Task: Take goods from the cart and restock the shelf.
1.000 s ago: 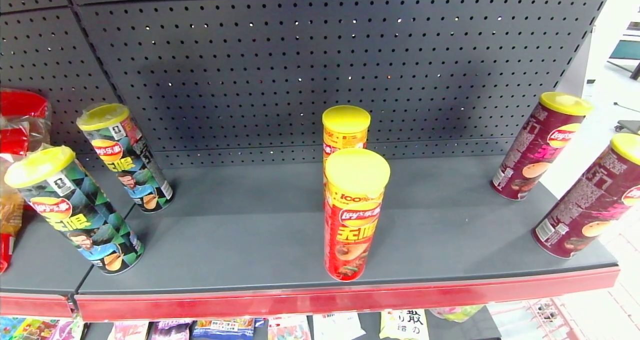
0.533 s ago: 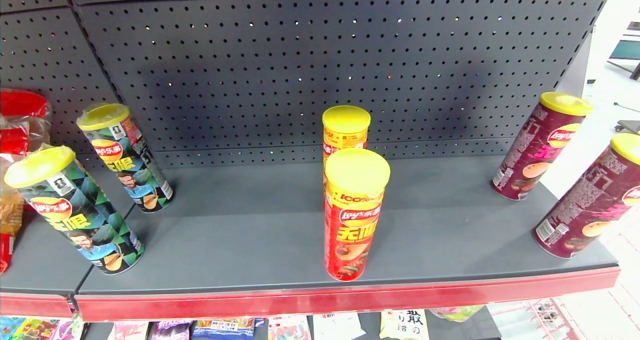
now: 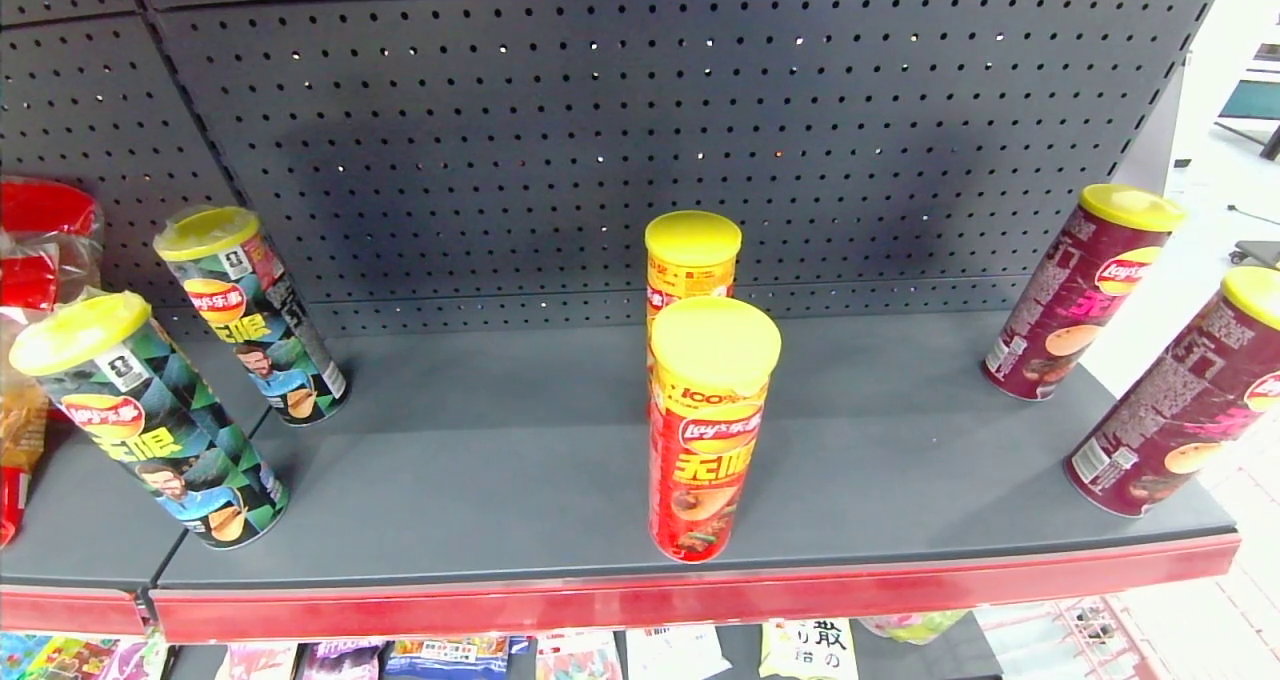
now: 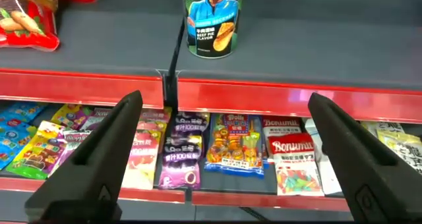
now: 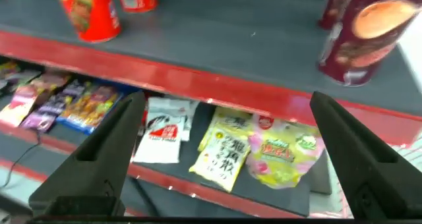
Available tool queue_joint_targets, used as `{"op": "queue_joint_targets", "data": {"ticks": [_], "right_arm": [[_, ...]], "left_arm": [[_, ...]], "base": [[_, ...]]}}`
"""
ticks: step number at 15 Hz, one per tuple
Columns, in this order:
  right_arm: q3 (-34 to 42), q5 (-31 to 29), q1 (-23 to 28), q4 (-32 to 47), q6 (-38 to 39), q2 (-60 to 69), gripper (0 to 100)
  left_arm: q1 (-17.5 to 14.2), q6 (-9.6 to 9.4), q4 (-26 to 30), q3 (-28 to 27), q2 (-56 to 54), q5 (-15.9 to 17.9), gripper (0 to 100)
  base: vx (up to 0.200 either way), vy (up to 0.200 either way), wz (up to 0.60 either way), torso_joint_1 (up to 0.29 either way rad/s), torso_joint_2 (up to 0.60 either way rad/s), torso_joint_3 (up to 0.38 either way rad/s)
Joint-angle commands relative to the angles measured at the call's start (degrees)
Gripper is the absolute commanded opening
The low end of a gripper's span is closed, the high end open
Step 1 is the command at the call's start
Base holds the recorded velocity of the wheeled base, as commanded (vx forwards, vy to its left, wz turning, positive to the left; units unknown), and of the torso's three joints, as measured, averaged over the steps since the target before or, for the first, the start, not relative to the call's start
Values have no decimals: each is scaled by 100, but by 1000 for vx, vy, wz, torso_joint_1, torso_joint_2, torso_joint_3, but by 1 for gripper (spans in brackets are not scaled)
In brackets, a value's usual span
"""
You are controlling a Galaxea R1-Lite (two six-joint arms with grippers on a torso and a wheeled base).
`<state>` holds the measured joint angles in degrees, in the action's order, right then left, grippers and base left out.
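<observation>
Here the dark grey shelf (image 3: 480, 480) with its red front edge (image 3: 700, 600) runs across ahead of both claws, and the goods on it are tall crisp cans with yellow lids, all standing on end. The left claw (image 4: 224, 99) is released, its two fingers spread wide with nothing between them, and it sits low before the shelf's edge. A green can (image 4: 212, 20) stands on the deck above and beyond it, close to the front edge, with a second green can (image 3: 255, 315) farther back. The right claw (image 5: 225, 99) is also released and empty. Beyond and above it a maroon can (image 5: 366, 33) stands off toward one finger's side and a red can (image 5: 89, 13) toward the other. Small sweet packets (image 4: 234, 145) lie on the lower shelf (image 4: 217, 197), straight ahead between each claw's fingers.
</observation>
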<state>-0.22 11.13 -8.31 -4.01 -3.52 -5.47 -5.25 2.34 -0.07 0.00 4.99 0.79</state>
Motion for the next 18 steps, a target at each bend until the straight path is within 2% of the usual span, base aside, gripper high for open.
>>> {"op": "queue_joint_targets", "data": {"ticks": [1,3,5,8,12,13,15,16,18], "right_arm": [[13,126,-4,-3,36,-15,100],[13,469,-4,6,141,-15,100],[-163,522,-83,32,247,-191,100],[-664,803,-373,14,467,-1624,100],[-2457,785,-575,-56,871,-4629,100],[-2703,768,-795,-91,871,-5218,100],[-2782,610,-962,-610,844,-6115,100],[-2747,390,-962,-1163,836,-6712,100],[-2694,109,-1067,-1541,721,-7301,100]], "left_arm": [[-2,3,-1,0,29,0,100],[-2,3,-1,0,29,0,100],[-2,3,-1,0,29,0,100],[-2,3,-1,0,29,0,100],[-2,3,-1,0,29,0,100],[-2,3,-1,0,29,0,100],[-2,3,-1,0,29,0,100],[-2,3,-1,0,29,0,100],[-2,3,-1,0,29,0,100]], "base": [[0,0,0,0,0,0],[0,0,0,0,0,0],[0,0,0,0,0,0],[0,0,0,0,0,0],[0,0,0,0,0,0],[0,0,0,0,0,0],[0,0,0,0,0,0],[0,0,0,0,0,0],[0,0,0,0,0,0]]}}
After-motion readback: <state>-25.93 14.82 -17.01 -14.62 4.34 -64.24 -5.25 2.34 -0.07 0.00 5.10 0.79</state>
